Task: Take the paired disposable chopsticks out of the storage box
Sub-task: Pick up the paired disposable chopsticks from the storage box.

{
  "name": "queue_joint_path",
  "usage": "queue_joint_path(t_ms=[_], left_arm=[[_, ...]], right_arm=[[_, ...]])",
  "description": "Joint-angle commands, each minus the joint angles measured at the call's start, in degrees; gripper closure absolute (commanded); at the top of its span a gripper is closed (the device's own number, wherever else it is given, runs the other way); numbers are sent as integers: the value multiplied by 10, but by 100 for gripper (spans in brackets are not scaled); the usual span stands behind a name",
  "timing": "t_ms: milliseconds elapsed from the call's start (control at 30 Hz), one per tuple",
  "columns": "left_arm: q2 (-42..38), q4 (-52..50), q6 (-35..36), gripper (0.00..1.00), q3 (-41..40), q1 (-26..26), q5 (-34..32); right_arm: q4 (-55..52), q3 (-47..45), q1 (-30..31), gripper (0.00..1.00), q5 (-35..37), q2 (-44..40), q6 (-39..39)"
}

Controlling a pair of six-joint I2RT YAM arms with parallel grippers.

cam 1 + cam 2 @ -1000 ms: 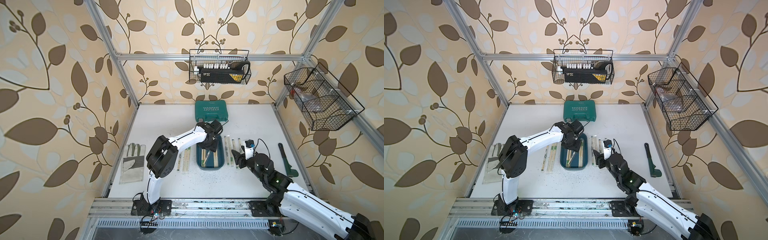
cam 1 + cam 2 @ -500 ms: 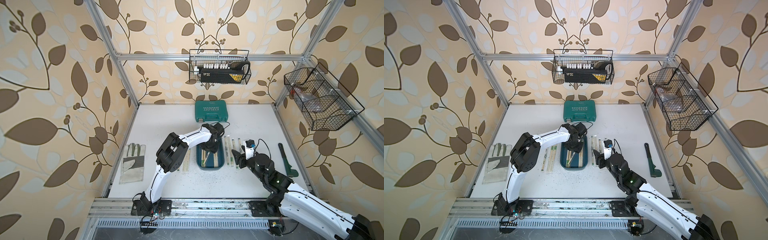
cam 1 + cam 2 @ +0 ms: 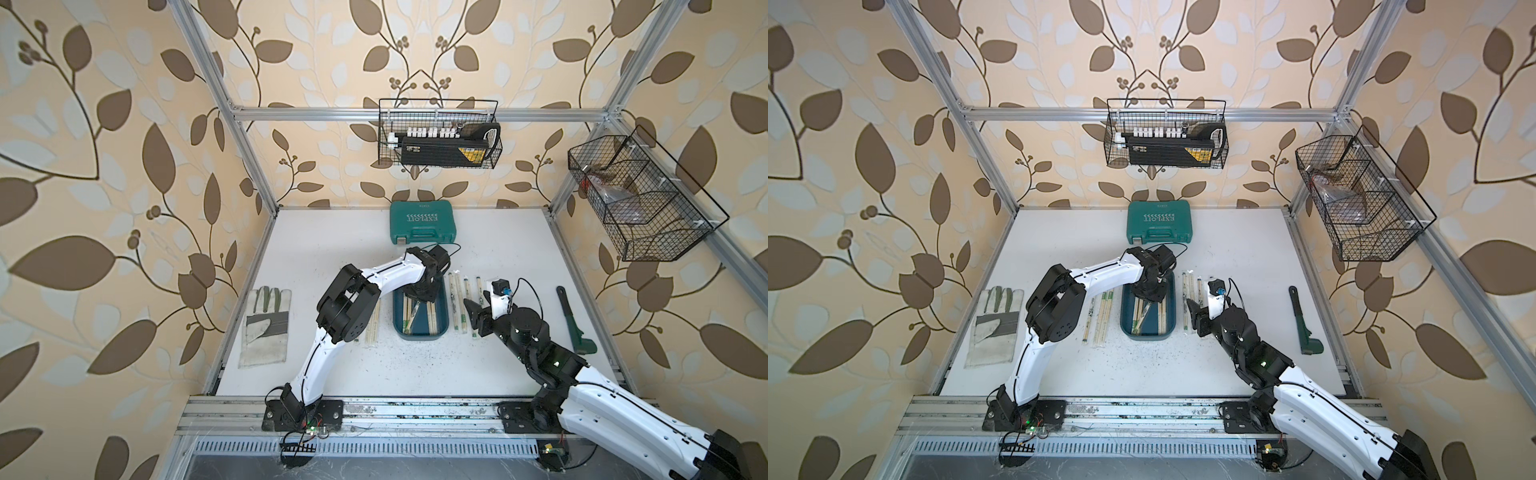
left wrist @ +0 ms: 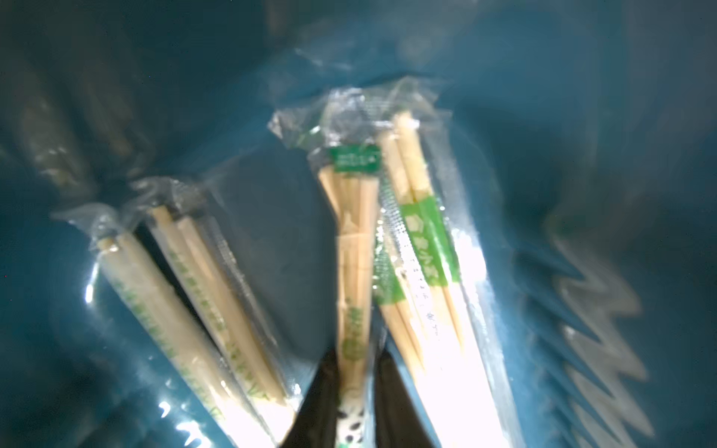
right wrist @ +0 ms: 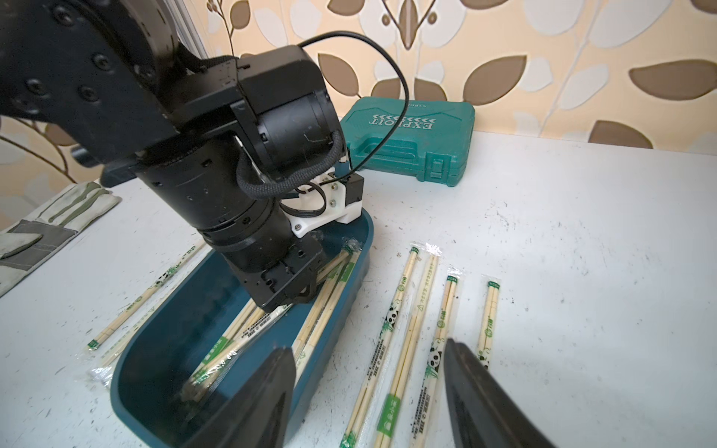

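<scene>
nearest the front, the right claw hangs with its jaws wide apart and empty, over wrapped chopstick pairs lying on the white table just right of the blue tray. inside the tray the left claw points down, pinched tight on one wrapped pair; more pairs lie beside it on the tray floor. loose pairs lie left of the tray. farther back sits a green case.
</scene>
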Motion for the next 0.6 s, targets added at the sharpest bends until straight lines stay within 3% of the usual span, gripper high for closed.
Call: queue_joint_path(t_ms=[0, 67, 567], left_arm=[[18, 0, -7, 92, -8, 1, -7], [9, 3, -9, 100, -11, 1, -9], [-125, -28, -31, 100, -5, 1, -15]], right_arm=[[0, 1, 3, 36, 9, -6, -4], [0, 1, 2, 36, 10, -6, -4], [0, 2, 3, 36, 10, -1, -5]])
